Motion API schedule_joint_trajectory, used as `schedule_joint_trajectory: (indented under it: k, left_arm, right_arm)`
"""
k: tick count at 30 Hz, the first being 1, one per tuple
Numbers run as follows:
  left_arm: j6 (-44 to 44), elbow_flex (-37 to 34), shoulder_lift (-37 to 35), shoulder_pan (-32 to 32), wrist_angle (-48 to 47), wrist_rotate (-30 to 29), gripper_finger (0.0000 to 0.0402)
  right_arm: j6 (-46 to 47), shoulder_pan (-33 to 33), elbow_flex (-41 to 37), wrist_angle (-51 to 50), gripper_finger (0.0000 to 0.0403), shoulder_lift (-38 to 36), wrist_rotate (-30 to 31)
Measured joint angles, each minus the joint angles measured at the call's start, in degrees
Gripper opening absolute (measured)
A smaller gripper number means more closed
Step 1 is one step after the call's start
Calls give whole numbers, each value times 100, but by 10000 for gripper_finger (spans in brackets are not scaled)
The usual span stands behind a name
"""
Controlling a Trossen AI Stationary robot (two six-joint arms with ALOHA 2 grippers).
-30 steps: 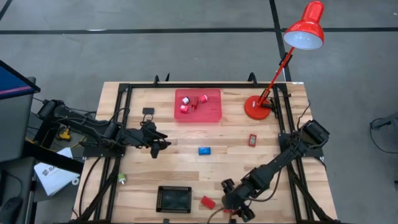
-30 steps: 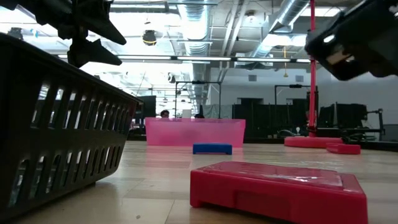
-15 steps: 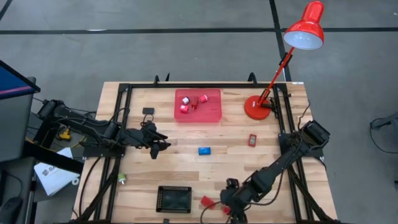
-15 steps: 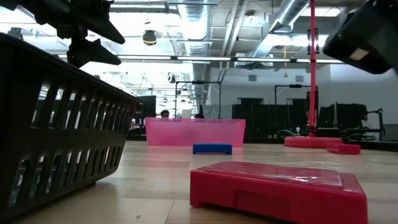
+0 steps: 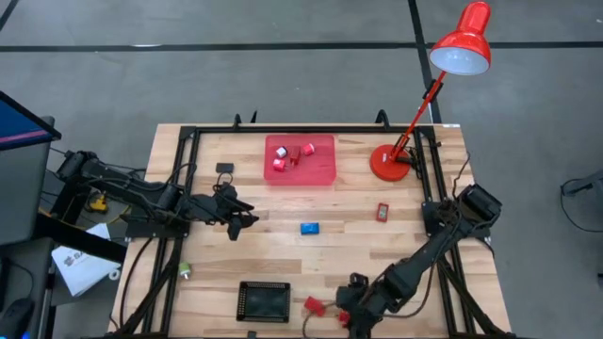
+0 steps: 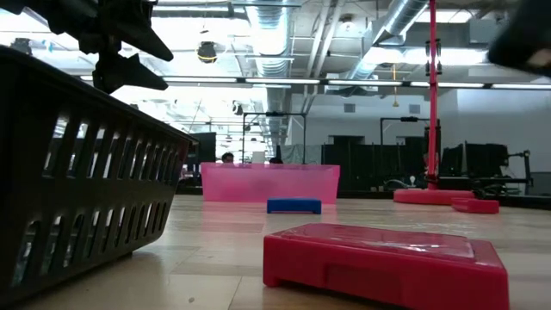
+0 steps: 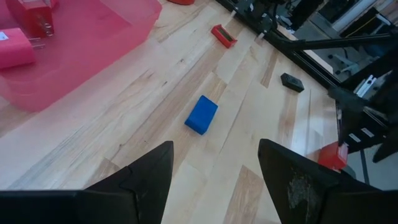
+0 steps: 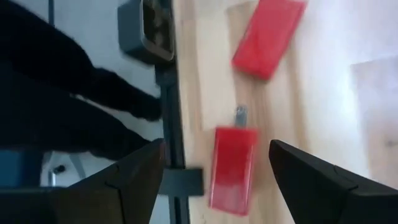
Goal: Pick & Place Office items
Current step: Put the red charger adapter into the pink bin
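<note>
Red block lying near table's near edge, just left of right gripper, fingers spread, empty; left gripper likewise parted.

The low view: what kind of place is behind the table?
Probably a workshop or lab hall: bare ducts run under the ceiling, strip lights hang in rows, and dark metal frames stand at the back.

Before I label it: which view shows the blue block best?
The left wrist view: the blue block lies large and unobstructed on bare wood. The high view shows it small, mid-table. The low view shows only its side, before the pink tray. The right wrist view misses it.
</note>
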Motion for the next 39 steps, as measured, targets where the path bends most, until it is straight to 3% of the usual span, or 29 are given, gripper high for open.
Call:
schedule_joint_trajectory:
  k: [11, 20, 25, 31, 35, 39]
  left_arm:
    - [11, -2, 0, 81, 1, -23, 231]
    - [37, -2, -2, 81, 40, 20, 231]
    - [39, -2, -2, 81, 43, 21, 231]
    - [50, -2, -2, 81, 45, 21, 231]
    - [50, -2, -2, 81, 43, 20, 231]
    - [50, -2, -2, 81, 42, -7, 231]
  right_arm:
    - [-215, 174, 781, -488, 281, 1121, -68]
    - [-262, 128, 898, -824, 273, 1300, 65]
    - [-328, 60, 894, -929, 220, 1300, 67]
    - [-965, -111, 860, -1045, 101, 1179, 39]
    - [-1703, -477, 870, -1408, 102, 691, 252]
    - [-2338, -1120, 870, -2151, 102, 31, 1039]
